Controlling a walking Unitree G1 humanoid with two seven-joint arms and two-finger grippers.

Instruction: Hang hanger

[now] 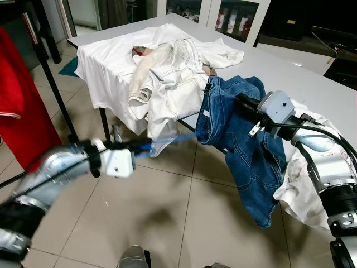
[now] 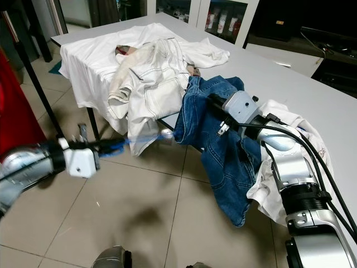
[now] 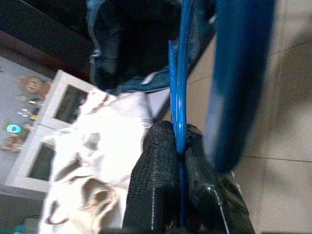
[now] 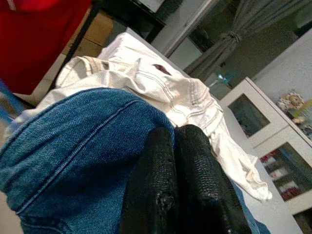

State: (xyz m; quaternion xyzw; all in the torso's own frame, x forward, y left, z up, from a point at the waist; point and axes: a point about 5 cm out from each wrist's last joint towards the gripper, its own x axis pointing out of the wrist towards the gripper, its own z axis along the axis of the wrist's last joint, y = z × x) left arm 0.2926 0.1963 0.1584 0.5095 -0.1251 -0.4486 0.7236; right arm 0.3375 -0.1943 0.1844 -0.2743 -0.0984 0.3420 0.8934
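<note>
A thin blue hanger (image 1: 167, 138) sticks out from my left gripper (image 1: 143, 147), low over the floor in front of the table, and its far end reaches into the blue jeans (image 1: 254, 162). In the left wrist view the fingers (image 3: 156, 161) are shut on the hanger's blue wire (image 3: 181, 87). My right gripper (image 4: 173, 134) is shut on a fold of the jeans below the waistband and holds them up beside the table's edge, so the legs hang toward the floor. In the eye views its fingertips are buried in the denim.
A white table (image 1: 312, 72) carries a white shirt (image 1: 106, 61) and a cream jacket (image 1: 167, 84). White cloth (image 1: 298, 190) hangs under my right arm. At the left, a red garment (image 1: 14, 106) hangs on a black rack (image 1: 53, 84). Tiled floor (image 1: 184, 218) lies in front.
</note>
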